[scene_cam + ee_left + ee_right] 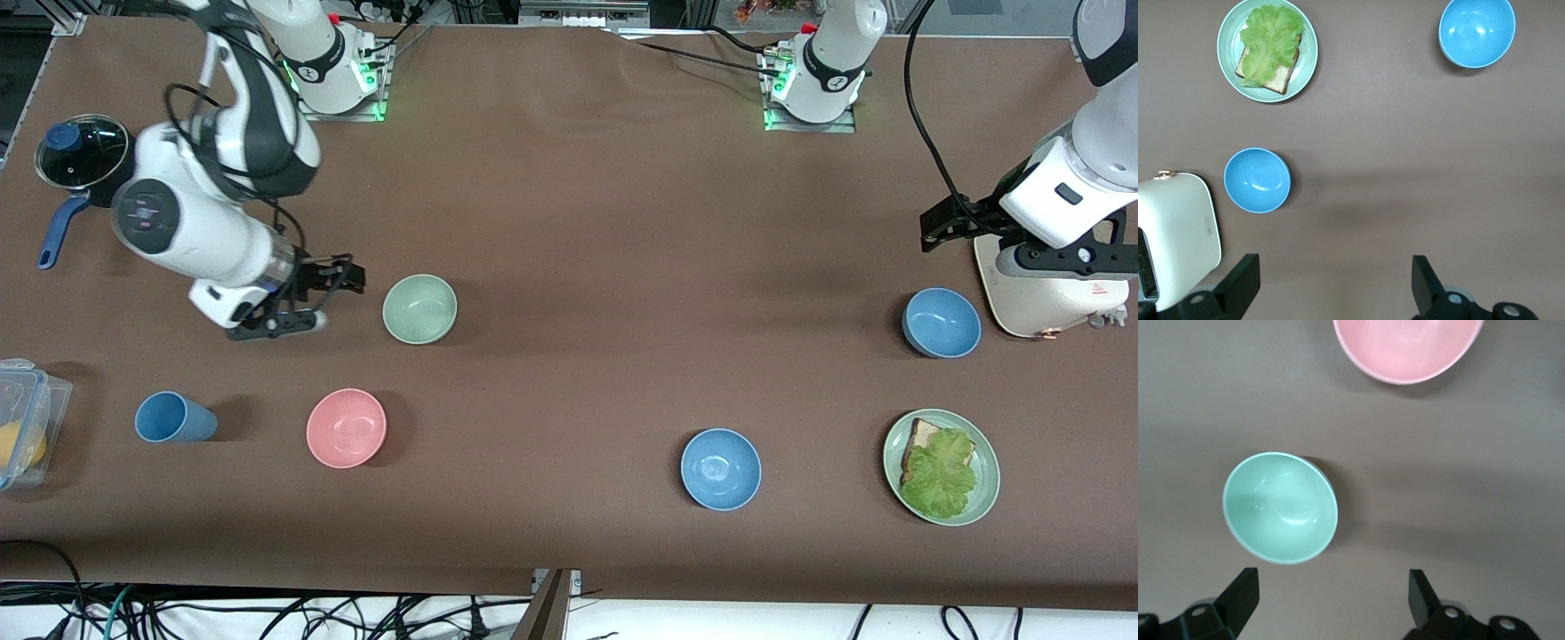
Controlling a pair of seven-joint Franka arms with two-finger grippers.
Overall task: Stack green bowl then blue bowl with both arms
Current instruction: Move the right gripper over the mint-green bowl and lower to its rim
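The pale green bowl (420, 308) stands upright and empty toward the right arm's end of the table; it also shows in the right wrist view (1279, 507). My right gripper (331, 300) is open and empty in the air beside it (1331, 597). One blue bowl (941, 322) stands next to the toaster and shows in the left wrist view (1257, 180). A second blue bowl (720, 468) stands nearer the front camera (1476, 31). My left gripper (947, 222) is open and empty, high over the table near the toaster (1331, 280).
A pink bowl (346, 428) and a blue cup (173, 418) stand nearer the camera than the green bowl. A green plate (987, 467) holds bread and lettuce. A white toaster (1049, 293), a lidded pot (82, 151) and a plastic container (27, 418) stand at the table's ends.
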